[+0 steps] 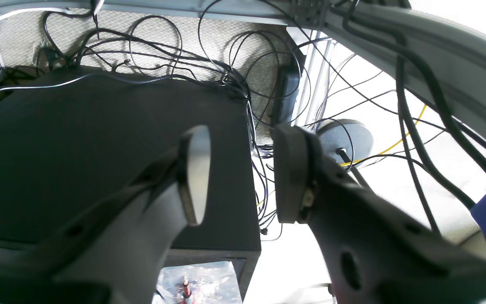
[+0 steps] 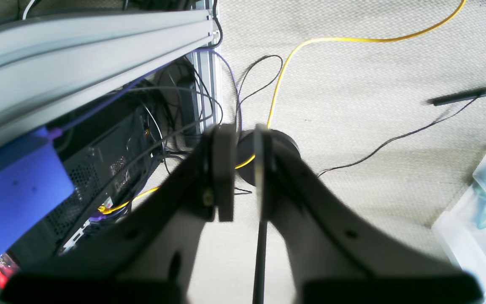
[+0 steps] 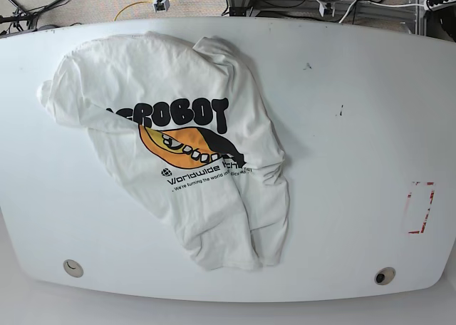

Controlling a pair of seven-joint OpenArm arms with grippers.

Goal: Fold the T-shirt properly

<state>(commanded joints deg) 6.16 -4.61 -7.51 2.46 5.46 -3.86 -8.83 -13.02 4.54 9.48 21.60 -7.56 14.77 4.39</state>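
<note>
The T-shirt (image 3: 214,204) lies crumpled on the left half of the white table (image 3: 356,125), print side up. The black "ROBOT" lettering and orange oval are partly folded over, and the hem bunches toward the front edge. The tips of both grippers appear at the top edge of the base view. Both wrist views look down past the table at the floor. My left gripper (image 1: 243,177) is open with a wide gap and nothing in it. My right gripper (image 2: 244,169) is open by a narrow gap and also holds nothing. The T-shirt is out of view in both wrist cameras.
A red-outlined rectangle (image 3: 420,207) marks the table's right side. Two round holes (image 3: 72,268) (image 3: 385,276) sit near its front edge. Below the arms are a black box (image 1: 99,147), tangled cables, a computer case (image 2: 112,169) and a clear plastic bin (image 2: 479,219).
</note>
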